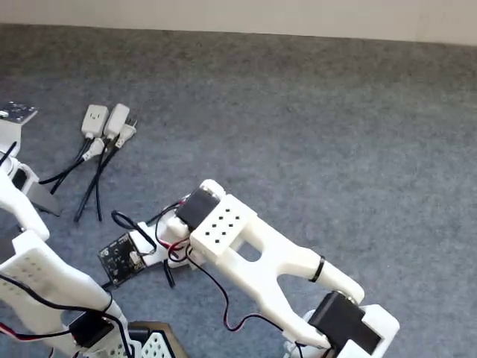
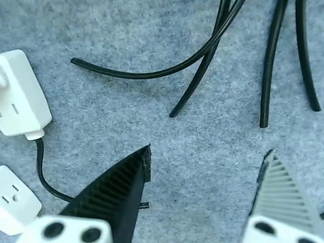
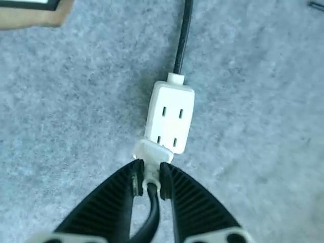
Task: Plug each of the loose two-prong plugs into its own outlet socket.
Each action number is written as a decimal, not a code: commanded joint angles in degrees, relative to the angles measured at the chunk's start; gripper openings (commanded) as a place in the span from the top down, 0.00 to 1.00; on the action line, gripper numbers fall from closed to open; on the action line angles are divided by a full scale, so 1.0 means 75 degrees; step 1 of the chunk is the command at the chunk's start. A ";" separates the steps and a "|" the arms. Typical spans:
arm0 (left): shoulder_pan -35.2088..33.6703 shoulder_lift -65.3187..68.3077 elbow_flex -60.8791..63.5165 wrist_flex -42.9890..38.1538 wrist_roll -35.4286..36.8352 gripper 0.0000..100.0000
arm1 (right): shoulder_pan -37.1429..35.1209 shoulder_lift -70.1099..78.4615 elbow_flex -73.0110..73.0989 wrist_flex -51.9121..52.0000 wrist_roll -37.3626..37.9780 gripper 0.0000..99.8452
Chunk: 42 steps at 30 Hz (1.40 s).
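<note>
Our right gripper pinches a plug at the end of the socket on the carpet. If we push, the loose socket may skid away. Our left gripper gapes wide, holding nothing.

Seemingly a robotics workbench: grey felt covering and bare circuit board.

We list one grey, felt-like surface, its short nap mottled light and dark, running across the whole high view. We list one pale band along the surface's far edge; what it belongs to we cannot tell. We list one flat tan board lying on the grey at the border of the right wrist view, with a dark panel on it. We list one brown piece at the near edge of the high view, mostly covered.
</note>
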State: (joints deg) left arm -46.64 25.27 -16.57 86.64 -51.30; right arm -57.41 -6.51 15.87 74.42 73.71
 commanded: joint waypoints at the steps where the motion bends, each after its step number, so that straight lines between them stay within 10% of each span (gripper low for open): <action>1: -0.0041 -0.0041 -0.0287 -0.0012 -0.0023 0.66 | -0.0076 -0.0416 0.0334 -0.0557 0.0105 1.00; 42: -0.0041 -0.0018 -0.0275 -0.0047 -0.0023 0.66 | 0.0100 0.0862 -0.1682 0.0592 0.0469 1.00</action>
State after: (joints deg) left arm -46.64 25.45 -16.57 86.64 -51.30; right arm -57.49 0.53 6.46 78.81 76.62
